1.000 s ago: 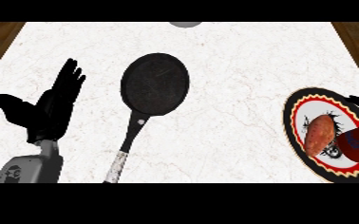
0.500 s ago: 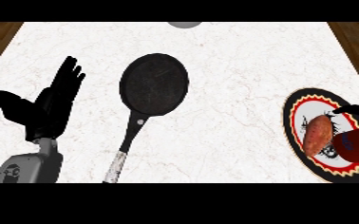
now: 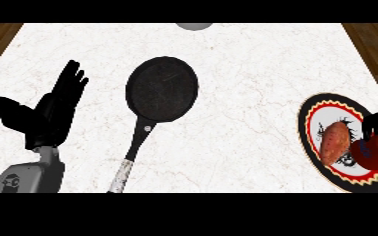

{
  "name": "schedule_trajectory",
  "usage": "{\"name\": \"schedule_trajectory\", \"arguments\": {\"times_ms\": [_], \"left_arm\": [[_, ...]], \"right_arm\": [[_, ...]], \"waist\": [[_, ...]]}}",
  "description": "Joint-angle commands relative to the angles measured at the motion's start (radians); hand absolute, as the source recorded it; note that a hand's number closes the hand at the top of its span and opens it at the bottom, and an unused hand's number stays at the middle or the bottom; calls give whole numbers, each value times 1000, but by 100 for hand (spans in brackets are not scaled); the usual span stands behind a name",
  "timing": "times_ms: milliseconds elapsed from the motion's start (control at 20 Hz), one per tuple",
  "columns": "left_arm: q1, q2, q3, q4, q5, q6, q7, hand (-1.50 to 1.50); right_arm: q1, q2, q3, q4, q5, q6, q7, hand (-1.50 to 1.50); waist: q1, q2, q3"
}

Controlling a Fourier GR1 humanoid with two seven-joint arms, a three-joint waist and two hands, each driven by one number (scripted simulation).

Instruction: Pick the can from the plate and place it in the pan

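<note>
moved: right hand [image 3: 367,147] now curls round the dark red can [image 3: 363,151] on the patterned round plate [image 3: 319,111], beside an orange sweet potato [image 3: 337,141] | black frying pan [image 3: 162,88] waits well apart on the white marble counter [image 3: 251,70] | left hand [image 3: 53,111] resting, fingers straight

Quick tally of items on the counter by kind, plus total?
Pan: 1
Plate: 1
Sweet potato: 1
Can, partly cut off at the right edge: 1
Grey round thing at the far edge: 1
Total: 5
</note>
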Motion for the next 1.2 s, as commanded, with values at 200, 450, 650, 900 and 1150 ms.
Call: {"name": "schedule_trajectory", "arguments": {"times_ms": [200,450,650,900,1150], "left_arm": [[-26,25,40,22,33,-42,22,0],[-37,-4,-21,-2,0,-24,28,0],[-46,-10,-44,6,-3,-40,31,0],[-58,-18,-66,16,-5,-53,32,0],[-81,-28,-84,25,-12,-53,41,0]], "right_arm": [[5,87,-62,4,-1,-100,28,150],[-135,394,69,-207,47,-39,420,150],[-240,503,110,-257,131,-109,597,150],[-408,620,192,-321,301,-190,846,150],[-567,757,291,-308,467,-203,1120,150]], "waist": [[0,11,23],[88,9,10],[129,3,2],[162,-12,-3],[175,-6,1]]}}
